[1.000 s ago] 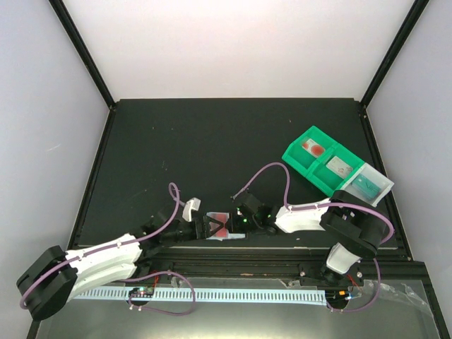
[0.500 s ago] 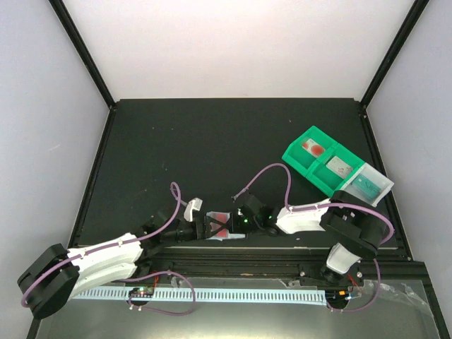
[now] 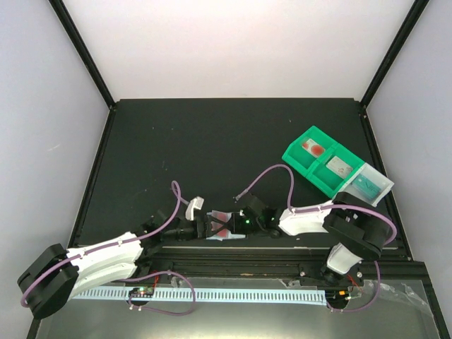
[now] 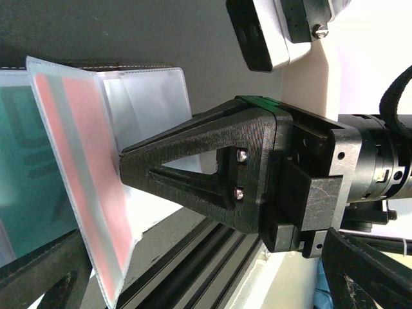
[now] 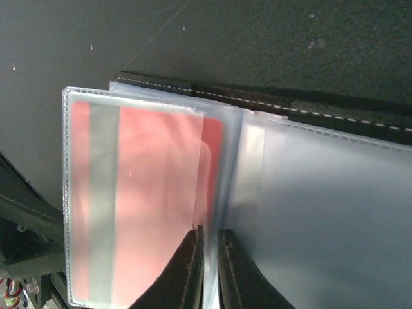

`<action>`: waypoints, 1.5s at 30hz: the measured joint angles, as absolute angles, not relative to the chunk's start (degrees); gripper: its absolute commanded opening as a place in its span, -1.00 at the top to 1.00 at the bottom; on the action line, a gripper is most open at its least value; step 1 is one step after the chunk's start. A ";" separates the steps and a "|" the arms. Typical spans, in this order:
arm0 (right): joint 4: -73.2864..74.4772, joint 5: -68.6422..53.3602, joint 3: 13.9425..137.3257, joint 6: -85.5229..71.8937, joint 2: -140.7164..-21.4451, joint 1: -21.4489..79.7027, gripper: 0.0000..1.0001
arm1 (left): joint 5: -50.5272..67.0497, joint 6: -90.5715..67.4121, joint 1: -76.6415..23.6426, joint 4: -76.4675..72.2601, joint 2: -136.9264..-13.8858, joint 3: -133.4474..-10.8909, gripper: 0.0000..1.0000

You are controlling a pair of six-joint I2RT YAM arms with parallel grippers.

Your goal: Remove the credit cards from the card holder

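card holder (image 3: pixel 220 227): open, clear pockets showing | red card (image 5: pixel 148 193): inside a pocket

- The right gripper (image 5: pixel 208 233) loosens a hair — a thin slit now shows between its fingers, with the clear pocket (image 5: pixel 222 193) edge in it.
- The right arm (image 3: pixel 304 217) slides slightly rightward — its purple cable (image 3: pixel 272 173) loop shifts with it.
- The card holder (image 3: pixel 223 223) tips up a touch.
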State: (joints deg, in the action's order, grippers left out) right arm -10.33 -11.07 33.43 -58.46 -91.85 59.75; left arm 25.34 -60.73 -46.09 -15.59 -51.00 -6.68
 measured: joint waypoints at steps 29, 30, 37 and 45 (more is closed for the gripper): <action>0.97 5.72 28.16 -57.76 -69.97 59.75 0.74 | 27.70 -61.56 -49.50 -21.43 -61.04 -12.12 -0.87; 1.28 6.02 28.14 -57.69 -69.76 59.75 0.73 | 27.73 -61.58 -49.58 -21.54 -61.30 -12.16 -0.86; 2.70 7.09 28.14 -57.32 -69.56 59.75 0.74 | 28.08 -61.63 -50.02 -22.68 -62.70 -12.19 -0.82; 2.98 7.44 28.14 -57.32 -69.28 59.75 0.73 | 28.42 -61.63 -50.28 -23.90 -64.12 -12.49 -0.80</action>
State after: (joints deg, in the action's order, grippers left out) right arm 2.98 7.44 28.14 -57.32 -69.28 59.75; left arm 28.42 -61.63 -50.28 -23.90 -64.12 -12.49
